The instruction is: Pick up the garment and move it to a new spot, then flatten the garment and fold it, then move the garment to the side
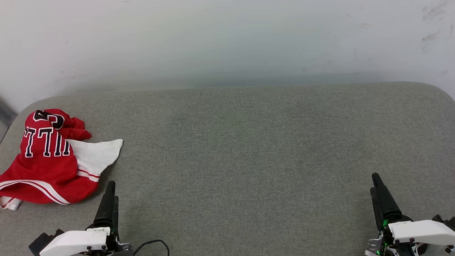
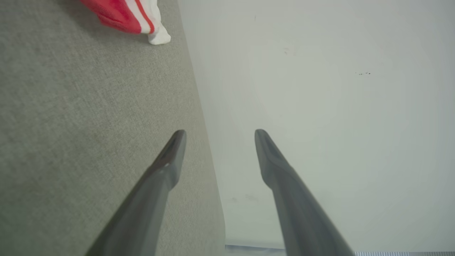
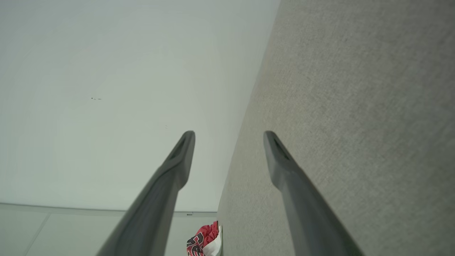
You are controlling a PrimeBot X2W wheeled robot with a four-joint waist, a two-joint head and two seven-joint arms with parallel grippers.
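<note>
The garment (image 1: 49, 160), a red jersey T-shirt with a white sleeve, striped trim and black block letters, lies crumpled at the left end of the grey padded surface (image 1: 249, 149). My left gripper (image 1: 111, 188) rests at the lower left, just right of the shirt's hem and apart from it. In the left wrist view that gripper (image 2: 217, 135) stands open and empty, with the garment's striped edge (image 2: 131, 14) at the top. My right gripper (image 1: 376, 181) sits at the lower right, far from the shirt. In the right wrist view it (image 3: 229, 137) is open and empty, with a bit of the garment (image 3: 204, 241) low down.
A pale wall (image 1: 227, 39) runs along the back of the padded surface. The surface has rounded corners and its left edge lies close to the shirt. A thin black cable (image 1: 153, 244) loops beside my left wrist.
</note>
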